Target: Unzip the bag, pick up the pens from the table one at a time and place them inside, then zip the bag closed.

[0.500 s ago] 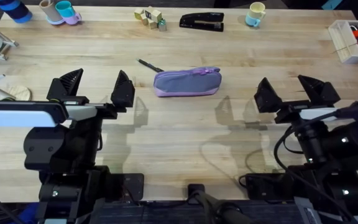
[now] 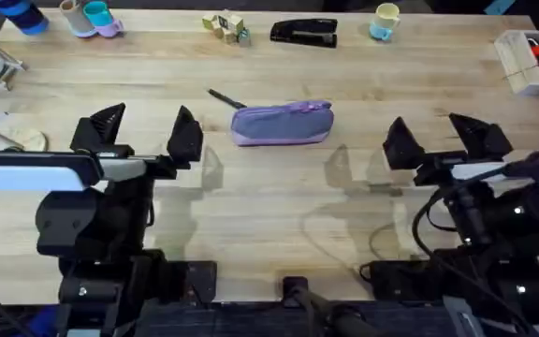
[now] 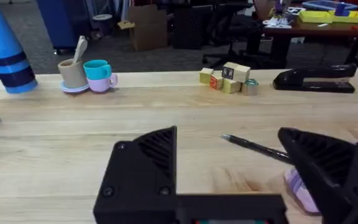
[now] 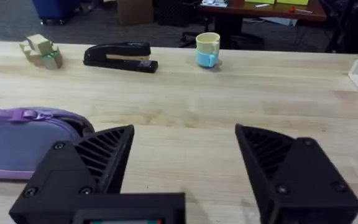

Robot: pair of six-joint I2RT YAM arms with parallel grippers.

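The bag lies zipped shut near the middle of the table, with the pen at about ten o'clock from it, its near end just beside the bag's left end. Against the view from half a second ago, almost nothing has changed: bag and pen sit where they were, and both arms have only drifted a hair, the left hand creeping a touch toward twelve o'clock. That means the task has barely started and the unzip is still to do. The left hand is released, its fingers spread wide and empty, at roughly nine o'clock from the bag and well apart from it; the right hand is likewise released and empty, at about three o'clock from the bag. In the right wrist view the bag's zipper runs along its upper edge, closed as far as I can see. Judging by this, the next move calls for one hand to pin the bag while the other catches the zipper pull. A black stapler sits at twelve o'clock, out of the way.
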